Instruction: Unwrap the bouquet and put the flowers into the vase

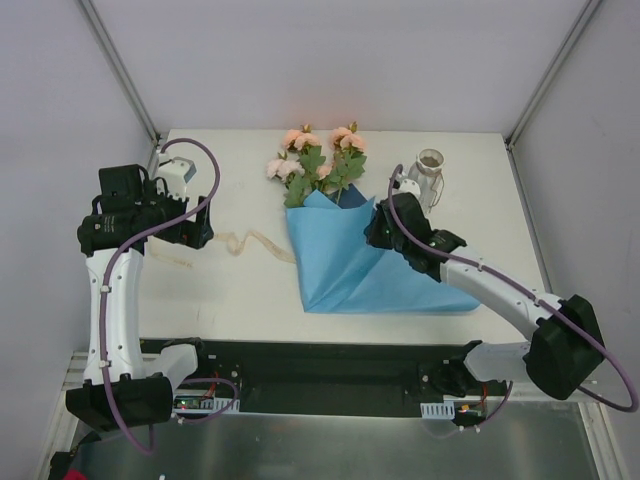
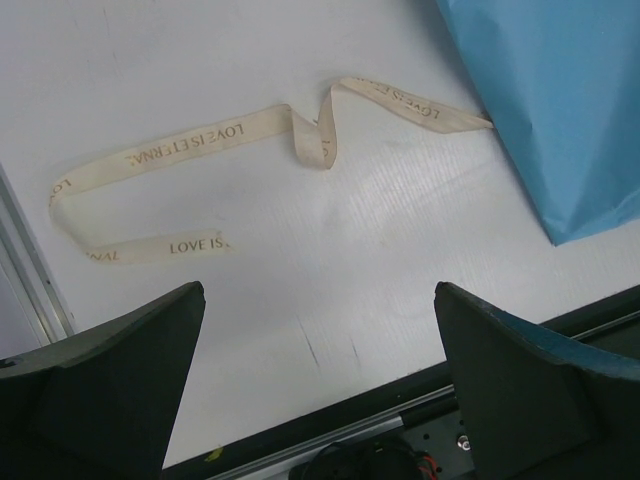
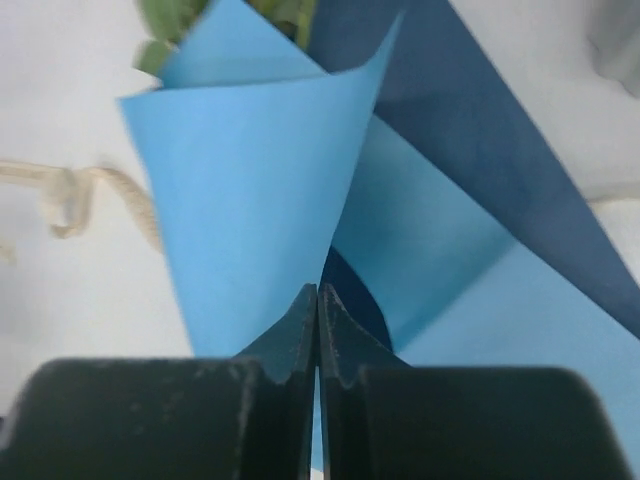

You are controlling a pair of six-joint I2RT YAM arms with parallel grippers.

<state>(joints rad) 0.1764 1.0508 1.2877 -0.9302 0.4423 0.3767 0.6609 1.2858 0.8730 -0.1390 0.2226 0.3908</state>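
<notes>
Cream ribbon lies loose left of the right claw, shut on the blue paper; left claw gapes empty; roses ahead not yet freed, vase empty.

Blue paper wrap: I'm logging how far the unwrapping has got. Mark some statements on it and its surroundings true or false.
1. The cream printed ribbon is tied round the blue paper wrap. False: it lies loose on the white table, left of the paper.
2. The peach-pink roses stand in the whitish ribbed vase. False: they lie in the paper.
3. The vase stands upright, right of the roses. True.
4. The left arm's jaws are open. True.
5. The right arm's jaws are shut. True.
</notes>
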